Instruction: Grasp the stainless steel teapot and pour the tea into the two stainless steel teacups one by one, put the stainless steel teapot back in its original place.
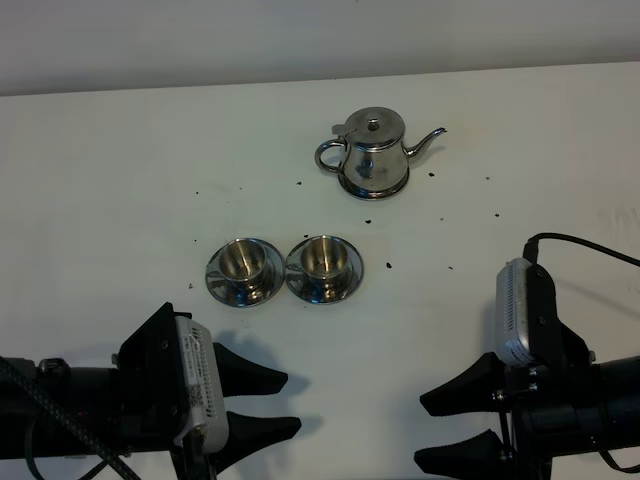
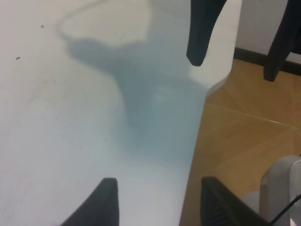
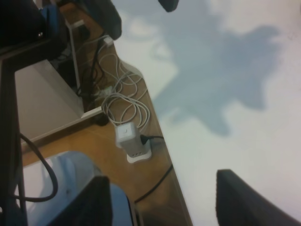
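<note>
The stainless steel teapot (image 1: 371,152) stands upright at the back of the white table (image 1: 120,180), spout pointing right, handle on the left. The two stainless steel teacups, left cup (image 1: 242,266) and right cup (image 1: 323,263), sit side by side on round saucers in the middle. No tea shows. My left gripper (image 1: 282,402) is open and empty at the front left, well short of the cups. My right gripper (image 1: 428,431) is open and empty at the front right. The wrist views show only bare table and floor between open fingers (image 2: 101,202), (image 3: 244,197).
Small dark specks (image 1: 388,265) dot the table around the teapot and cups. The table's front edge (image 2: 197,132) drops to a wooden floor. A white power adapter with coiled cables (image 3: 129,139) lies on the floor below the right gripper.
</note>
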`<state>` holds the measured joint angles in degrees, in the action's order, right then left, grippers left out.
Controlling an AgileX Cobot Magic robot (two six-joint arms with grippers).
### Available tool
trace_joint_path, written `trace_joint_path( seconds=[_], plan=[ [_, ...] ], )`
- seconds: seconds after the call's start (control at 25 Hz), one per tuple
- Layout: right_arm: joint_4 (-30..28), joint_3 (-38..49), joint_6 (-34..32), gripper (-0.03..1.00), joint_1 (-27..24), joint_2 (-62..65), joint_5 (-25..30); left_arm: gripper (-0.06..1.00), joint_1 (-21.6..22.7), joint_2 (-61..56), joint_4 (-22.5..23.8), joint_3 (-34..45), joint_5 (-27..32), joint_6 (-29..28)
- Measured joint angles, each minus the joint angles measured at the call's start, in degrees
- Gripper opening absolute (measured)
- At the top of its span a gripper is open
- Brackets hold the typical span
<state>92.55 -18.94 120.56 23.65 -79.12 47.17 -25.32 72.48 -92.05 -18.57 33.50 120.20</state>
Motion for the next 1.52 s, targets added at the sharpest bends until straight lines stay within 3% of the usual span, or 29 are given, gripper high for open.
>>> trace_joint_path(
  seconds=[0.92, 1.08, 1.2, 1.32, 1.52],
  plan=[
    [0.1, 0.0, 0.0, 0.48, 0.0, 0.0, 0.0, 0.44, 0.0, 0.0, -0.1, 0.0, 0.6, -0.1],
    [1.1, 0.0, 0.0, 0.48, 0.0, 0.0, 0.0, 0.43, 0.0, 0.0, -4.7, 0.0, 1.1, -0.1],
    [2.5, 0.0, -0.1, 0.48, 0.0, 0.4, -0.6, 0.4, 0.0, -1.0, -9.1, 0.0, 0.1, -0.2],
    [3.4, -0.3, -1.3, 0.48, 0.0, 2.5, -2.0, 0.37, 0.0, -3.8, -9.4, -0.1, -2.4, -0.8],
    [3.9, -1.7, -7.0, 0.48, 0.0, 7.9, -6.9, 0.37, 0.0, -11.3, -9.4, -2.3, -9.0, -7.2]
  ],
)
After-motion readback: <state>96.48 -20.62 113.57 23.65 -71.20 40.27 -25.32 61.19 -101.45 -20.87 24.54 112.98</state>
